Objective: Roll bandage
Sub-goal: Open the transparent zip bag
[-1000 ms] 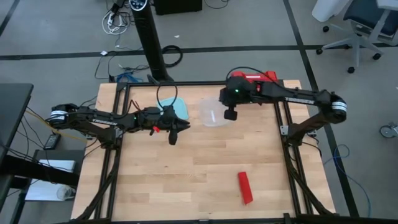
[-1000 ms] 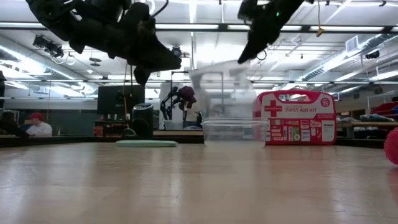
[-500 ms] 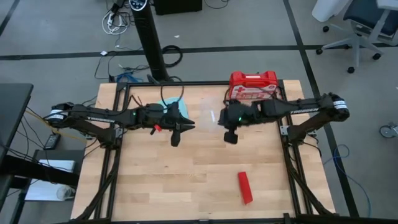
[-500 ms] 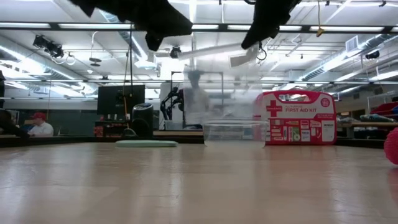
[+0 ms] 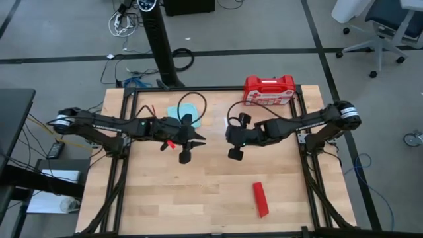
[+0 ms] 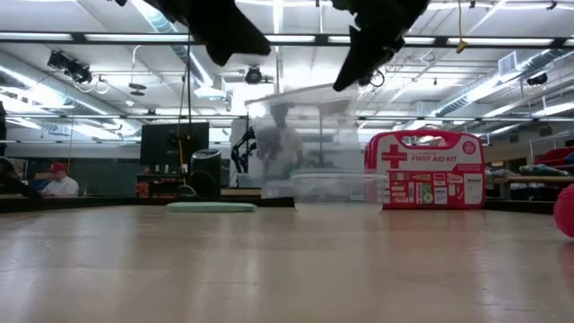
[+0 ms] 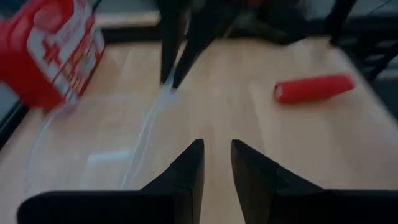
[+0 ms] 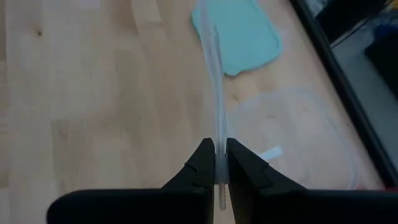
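Observation:
The bandage is a red roll lying on its side on the wood near the table's front right, also in the left wrist view. No gripper touches it. My right gripper hangs over the table's middle, shut on a thin clear plastic sheet that shows raised and blurred in the low view. My left gripper hovers just left of it, open, with nothing between its fingers. My right gripper pinches the thin clear sheet between its two fingers, at the sheet's edge. The fingers slant downward toward the table's left side. The sheet is lifted clear of the table and hangs tilted from the hold.
A red first-aid case stands at the far edge, right of centre. A pale blue lid lies flat at the far left. In the low view a clear box shape shows beside the case. Bare wood lies between the grippers and the bandage.
My right gripper has carried the thin clear sheet from beside the first-aid case toward the table's near edge and a little left, sinking slightly. My left gripper has risen, nearly out of the low view, rolled its wrist, and come slightly toward the near edge.

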Robot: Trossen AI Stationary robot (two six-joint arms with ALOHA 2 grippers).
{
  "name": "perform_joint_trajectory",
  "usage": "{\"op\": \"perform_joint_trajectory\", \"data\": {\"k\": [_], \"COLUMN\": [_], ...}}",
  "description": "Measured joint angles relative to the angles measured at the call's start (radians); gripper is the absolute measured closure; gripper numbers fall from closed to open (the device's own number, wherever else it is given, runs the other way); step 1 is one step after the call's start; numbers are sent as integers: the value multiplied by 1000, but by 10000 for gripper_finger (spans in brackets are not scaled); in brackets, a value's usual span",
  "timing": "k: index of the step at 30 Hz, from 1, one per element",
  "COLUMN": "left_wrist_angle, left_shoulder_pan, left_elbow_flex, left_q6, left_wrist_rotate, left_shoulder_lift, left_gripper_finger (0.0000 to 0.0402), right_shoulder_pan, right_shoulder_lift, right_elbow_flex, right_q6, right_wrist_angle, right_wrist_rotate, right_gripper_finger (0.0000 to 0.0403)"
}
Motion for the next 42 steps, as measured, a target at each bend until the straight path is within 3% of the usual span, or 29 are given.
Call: {"op": "perform_joint_trajectory", "data": {"k": [9,20,42], "left_wrist_angle": [-208,-286,-399], "left_shoulder_pan": [0,-5,-6], "left_elbow_flex": [146,258,276], "left_q6": [-21,33,31], "left_wrist_rotate": [-94,-181,-206], "left_shoulder_lift": [101,177,182], "left_gripper_finger": [316,316,316], "right_shoulder_pan": [11,11,48], "right_shoulder_lift": [-2,-2,-2], "right_elbow_flex": [0,0,0], "right_q6": [-62,-79,-135], "right_wrist_angle": [66,63,118], "right_wrist_rotate": [20,6,13], "right_gripper_finger": [383,383,382]}}
